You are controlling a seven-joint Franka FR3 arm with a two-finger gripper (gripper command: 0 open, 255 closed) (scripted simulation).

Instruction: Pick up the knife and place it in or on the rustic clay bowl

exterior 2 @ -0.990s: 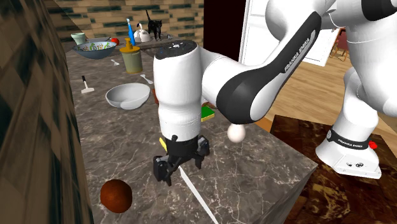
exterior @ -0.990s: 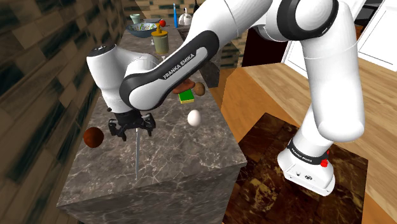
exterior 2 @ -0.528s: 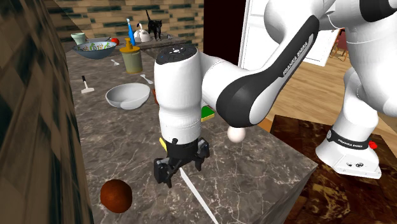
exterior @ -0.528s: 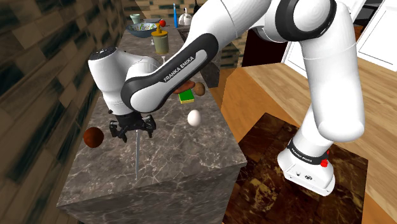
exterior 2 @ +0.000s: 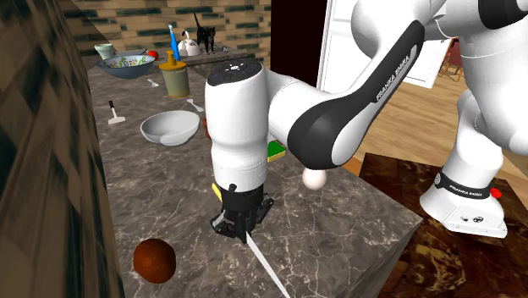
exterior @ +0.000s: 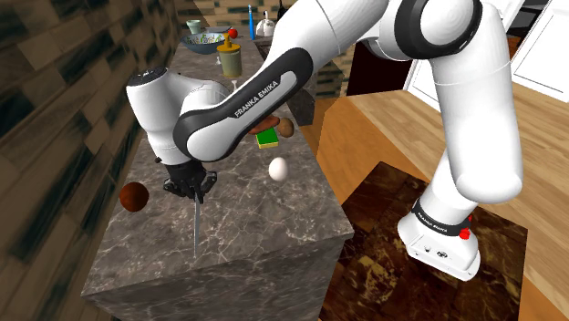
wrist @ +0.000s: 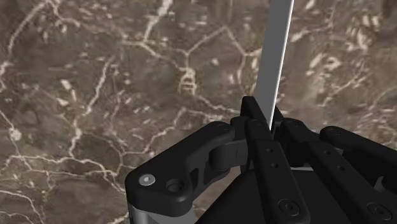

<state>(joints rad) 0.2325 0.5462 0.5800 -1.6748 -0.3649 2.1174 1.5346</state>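
**Jaws pinched on the knife, lift next**

The knife [exterior: 195, 223] lies flat on the tabletop [exterior: 255, 214], its pale blade running out from the jaws toward the tabletop's near end. The jaws are closed on its far end, low against the stone. How squarely they bite is hard to read from the wrist view. A slow, straight lift should keep the long blade from swinging. Then carry it past the egg [exterior 2: 315, 178] to the pale bowl [exterior 2: 167, 127], probably the one meant, and lower the tip in first. A brown ball [exterior 2: 155, 258] sits near.
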